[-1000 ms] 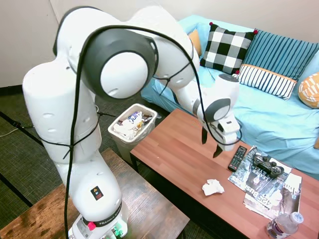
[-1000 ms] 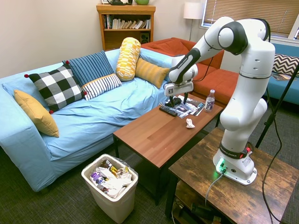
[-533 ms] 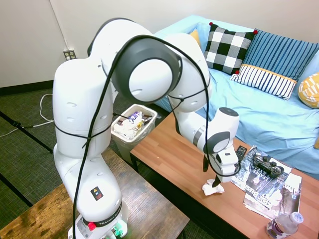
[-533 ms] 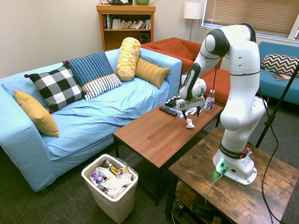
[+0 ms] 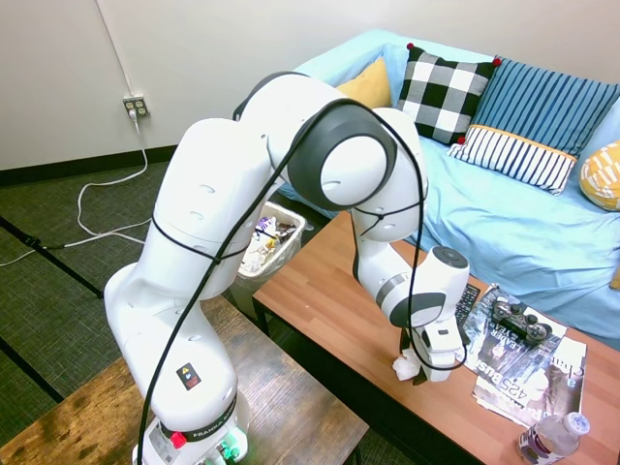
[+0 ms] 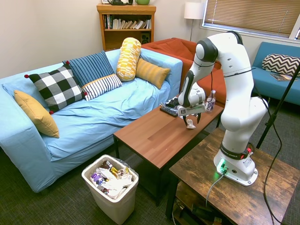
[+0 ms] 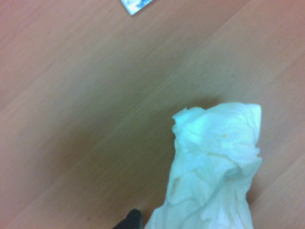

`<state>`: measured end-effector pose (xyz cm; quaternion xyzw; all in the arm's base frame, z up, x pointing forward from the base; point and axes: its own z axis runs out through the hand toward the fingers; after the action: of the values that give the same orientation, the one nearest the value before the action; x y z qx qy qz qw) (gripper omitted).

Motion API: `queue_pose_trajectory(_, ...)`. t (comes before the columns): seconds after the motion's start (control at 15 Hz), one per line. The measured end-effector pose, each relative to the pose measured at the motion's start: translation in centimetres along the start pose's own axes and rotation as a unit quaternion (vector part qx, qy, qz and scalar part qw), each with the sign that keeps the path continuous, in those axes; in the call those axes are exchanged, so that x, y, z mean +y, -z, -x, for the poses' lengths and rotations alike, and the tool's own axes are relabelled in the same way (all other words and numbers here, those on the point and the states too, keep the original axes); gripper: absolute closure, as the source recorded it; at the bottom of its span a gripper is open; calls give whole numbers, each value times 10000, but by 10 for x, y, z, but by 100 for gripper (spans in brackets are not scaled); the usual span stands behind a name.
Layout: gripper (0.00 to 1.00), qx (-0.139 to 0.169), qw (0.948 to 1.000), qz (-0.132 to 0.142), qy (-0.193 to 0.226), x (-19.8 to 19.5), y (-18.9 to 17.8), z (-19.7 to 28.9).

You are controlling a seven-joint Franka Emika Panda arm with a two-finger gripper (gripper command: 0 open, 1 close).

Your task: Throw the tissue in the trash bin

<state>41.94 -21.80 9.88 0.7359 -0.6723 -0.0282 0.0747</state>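
Hand (image 6: 190, 123): lowered to the counter (image 6: 152, 137), pointing straight down, fingers spread and not yet pressed together; you hold nothing. Items in the second exterior view, left to right. Trash bin (image 6: 112, 207): on the floor off the counter's sofa-side end, open top, already part full of papers and wrappers, well apart from the hand. Counter: bare wood along most of its length between bin and hand. Remote (image 6: 168, 111): black, on the counter just beside the hand on the sofa side, not touching it. Tissue (image 6: 191, 125): a small white wad on the counter near the robot-side edge, directly under the hand, seemingly between the two fingers rather than off to one side. In the wrist view the tissue (image 7: 217, 167) runs up from the bottom edge as a longish crumple, its long axis roughly along the camera's line of sight, flat wood showing all round it. Bottle (image 6: 212, 100): upright at the counter's far end, beyond the hand. Judgement: the tissue lies straight below you, so no sideways correction looks needed; press the fingers together, then lift. The carry that follows runs the counter's whole length to the bin.
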Motion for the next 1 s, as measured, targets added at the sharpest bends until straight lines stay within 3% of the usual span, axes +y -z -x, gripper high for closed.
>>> queue_pose_trajectory(1.0,100,-148,9995,-263,-125,-24,-5,-8)
